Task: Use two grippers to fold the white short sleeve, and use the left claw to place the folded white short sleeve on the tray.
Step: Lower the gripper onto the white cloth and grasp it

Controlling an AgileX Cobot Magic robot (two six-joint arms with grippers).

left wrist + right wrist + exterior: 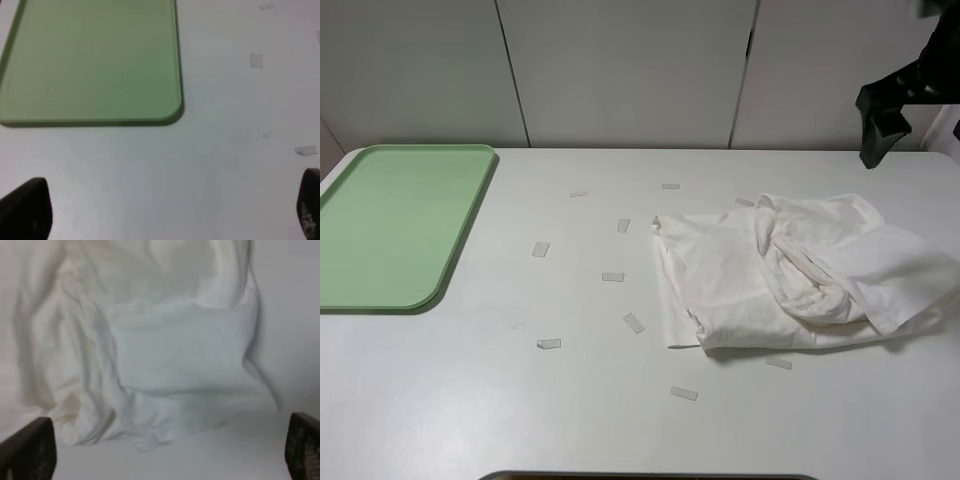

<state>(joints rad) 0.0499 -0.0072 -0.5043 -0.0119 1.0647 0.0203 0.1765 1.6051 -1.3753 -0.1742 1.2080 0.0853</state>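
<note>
The white short sleeve [800, 270] is shown crumpled and unfolded on the bench [520, 420], well apart from the green tray [395, 225]. Clear tape pieces [541, 249] are scattered between tray and garment. The left gripper [167, 210] is held over bare bench near a rounded corner of the tray, with its jaws released and spread wide. The right gripper [165, 452] is held over the garment, far from the tray, with its jaws likewise released.

No legible text, label, brand, number or sign appears in any view. The tape strips [612, 276] on the worktop [520, 420], the tray [468, 215] and the white short sleeve [740, 285] carry no readable marks.
</note>
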